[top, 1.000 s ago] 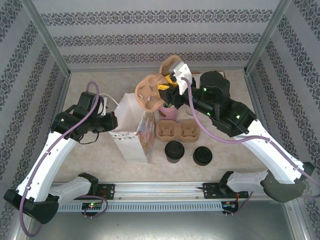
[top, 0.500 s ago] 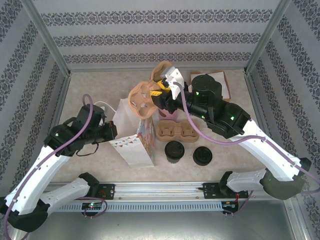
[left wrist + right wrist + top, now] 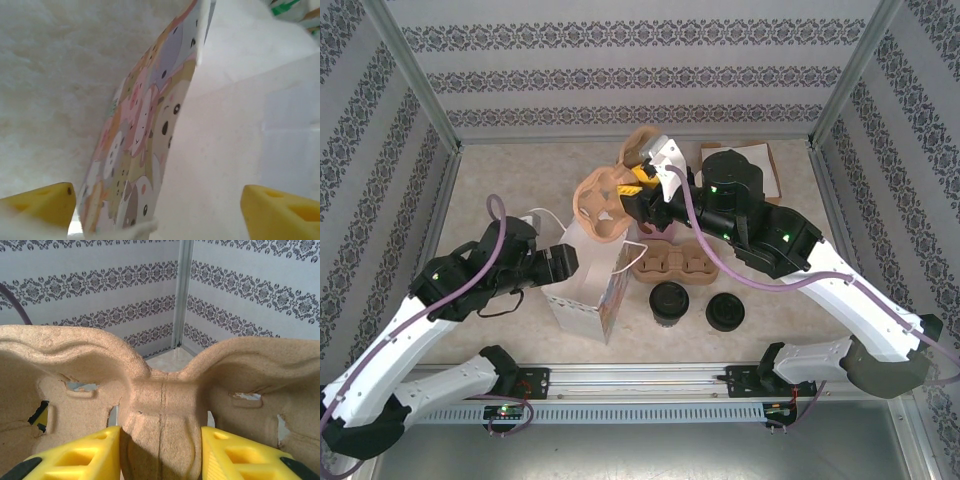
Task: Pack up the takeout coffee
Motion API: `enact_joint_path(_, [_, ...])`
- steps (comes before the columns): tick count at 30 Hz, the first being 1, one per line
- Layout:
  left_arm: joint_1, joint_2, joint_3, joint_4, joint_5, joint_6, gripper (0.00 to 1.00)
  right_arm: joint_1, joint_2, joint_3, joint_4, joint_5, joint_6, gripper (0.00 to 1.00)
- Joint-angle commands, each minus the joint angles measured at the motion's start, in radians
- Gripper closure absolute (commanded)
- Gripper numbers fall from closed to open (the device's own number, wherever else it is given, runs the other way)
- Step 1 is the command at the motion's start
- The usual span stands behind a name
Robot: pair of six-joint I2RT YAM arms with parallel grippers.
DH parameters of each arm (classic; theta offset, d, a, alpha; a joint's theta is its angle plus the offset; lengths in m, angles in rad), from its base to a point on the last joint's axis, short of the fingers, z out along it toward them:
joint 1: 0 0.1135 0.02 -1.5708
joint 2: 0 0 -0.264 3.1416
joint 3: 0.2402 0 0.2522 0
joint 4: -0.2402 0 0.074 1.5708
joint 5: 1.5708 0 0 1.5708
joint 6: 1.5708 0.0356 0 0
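Carrier [image 3: 601, 205] in R pincer [image 3: 160, 452] over bag [image 3: 582, 292].

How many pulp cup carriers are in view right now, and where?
2. One pulp carrier is clamped in the right gripper above the paper bag; the other carrier lies flat on the table beside the bag. More could be hidden inside the bag.

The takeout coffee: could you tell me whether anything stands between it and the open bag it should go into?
Yes. The pulp cup carrier, held in the right gripper, hangs over the far side of the mouth of the white bag. On the table, nothing stands between the takeout coffee and the bag.
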State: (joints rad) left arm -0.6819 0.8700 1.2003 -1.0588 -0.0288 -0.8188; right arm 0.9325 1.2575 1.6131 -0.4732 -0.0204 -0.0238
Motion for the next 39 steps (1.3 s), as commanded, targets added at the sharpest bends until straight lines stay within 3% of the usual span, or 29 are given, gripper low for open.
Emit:
enact_joint_path(1, [-0.013,-0.032,-0.001,0.032,-0.031,0.002,0.05,0.018,0.005,0.034,-0.034,-0.007,0.03,0.58])
enact_joint_path(6, [-0.013,-0.082,0.052,-0.021,-0.16,0.044,0.02,0.03,0.046,0.086,-0.102,-0.071,0.118,0.58])
enact_joint_path(12, [-0.013,-0.15,0.083,0.037,-0.142,0.098,0.0,0.074,0.135,0.149,-0.186,-0.193,0.175,0.61])
enact_joint_path(21, [-0.013,-0.23,0.093,-0.021,-0.334,0.104,0.03,0.111,0.201,0.144,-0.225,-0.336,0.127,0.58])
enact_joint_path(30, [-0.013,-0.208,0.094,-0.035,-0.345,0.119,0.07,0.091,0.334,0.278,-0.394,-0.413,0.061,0.58])
enact_joint_path(39, [-0.013,-0.19,0.057,0.043,-0.33,0.135,0.13,0.024,0.38,0.289,-0.469,-0.373,-0.015,0.6])
